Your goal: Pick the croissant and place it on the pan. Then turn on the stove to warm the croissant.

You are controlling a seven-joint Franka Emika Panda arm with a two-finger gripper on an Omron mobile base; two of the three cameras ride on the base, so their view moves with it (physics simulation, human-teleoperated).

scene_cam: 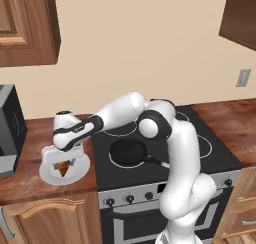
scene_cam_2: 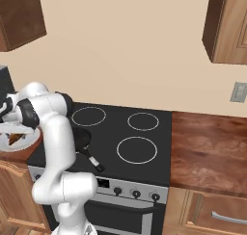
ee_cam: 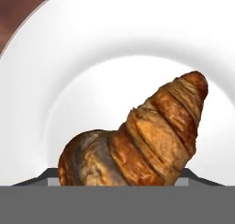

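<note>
One croissant lies on the white plate on the worktop, left of the stove. Light, flaky and crushable, it wants a gentle pinch across its thick middle. The gripper straddles it, jaws spread, contact unclear.

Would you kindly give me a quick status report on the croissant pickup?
Tool down at the croissant, grip not confirmed. Croissant on white plate. Pan on stove, nothing in it.

The croissant looks flaky and ridged — golden-brown, slightly glossy. The plate is smooth, white, glazed. The counter is reddish wood; the stove — black glass.
</note>
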